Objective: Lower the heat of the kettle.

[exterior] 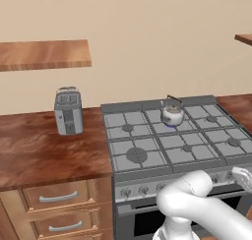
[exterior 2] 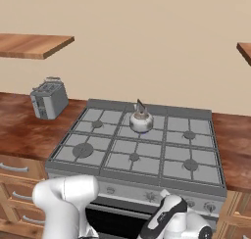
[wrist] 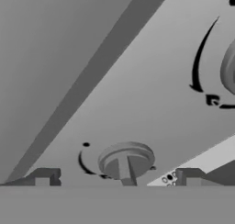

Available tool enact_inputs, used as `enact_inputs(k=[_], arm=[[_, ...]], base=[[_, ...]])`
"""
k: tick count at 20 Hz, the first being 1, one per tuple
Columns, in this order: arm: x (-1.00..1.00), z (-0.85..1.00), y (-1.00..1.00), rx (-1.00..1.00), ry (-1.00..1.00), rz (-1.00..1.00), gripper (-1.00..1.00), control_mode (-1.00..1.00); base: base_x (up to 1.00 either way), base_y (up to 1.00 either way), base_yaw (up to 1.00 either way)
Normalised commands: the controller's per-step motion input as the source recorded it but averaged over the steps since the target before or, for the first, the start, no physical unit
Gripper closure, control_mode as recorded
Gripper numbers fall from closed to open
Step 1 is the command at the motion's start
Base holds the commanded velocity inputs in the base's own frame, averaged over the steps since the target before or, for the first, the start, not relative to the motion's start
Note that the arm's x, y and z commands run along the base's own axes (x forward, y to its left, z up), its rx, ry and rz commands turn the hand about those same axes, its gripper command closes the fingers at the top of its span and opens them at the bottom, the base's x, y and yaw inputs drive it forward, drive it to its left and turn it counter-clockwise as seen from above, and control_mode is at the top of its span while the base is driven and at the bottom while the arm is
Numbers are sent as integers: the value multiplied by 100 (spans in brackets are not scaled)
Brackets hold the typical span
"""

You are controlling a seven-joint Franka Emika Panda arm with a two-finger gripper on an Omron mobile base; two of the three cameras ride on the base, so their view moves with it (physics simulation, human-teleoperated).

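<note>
While the kettle point(exterior: 172, 115) sits on the stove point(exterior: 147, 150) over a back-centre burner, at 12 o'clock on the cooktop, the gripper point(wrist: 118, 178) is held close to the front control panel point(wrist: 151, 81). Its fingertips point(wrist: 43, 177) are spread either side of a knob point(wrist: 125, 159). Another knob point(wrist: 229, 71) is seen at 2 o'clock in the hand view. A toaster point(exterior: 68, 111) stands at 9 o'clock on the counter point(exterior: 44, 150).

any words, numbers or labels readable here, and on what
None can be read.
Knob on the stove panel: dark arc and dot marks around it, no legible characters.
Toaster and kettle: no text visible.
</note>
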Motion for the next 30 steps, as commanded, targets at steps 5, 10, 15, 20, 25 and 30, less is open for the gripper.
enact_inputs(k=[5,10,15,20,25,30], arm=[[8,-20,-3,0,-1,0,-100,-100],[8,-16,-4,1,0,0,-100,-100],[10,-16,-4,1,-1,0,-100,-100],[13,-19,-2,0,-3,0,-100,-100],[13,-10,0,3,-1,0,-100,-100],[12,-6,-2,4,0,0,-100,-100]], base=[[0,0,0],[0,0,0],[0,0,0],[0,0,0],[0,0,0],[0,0,0]])
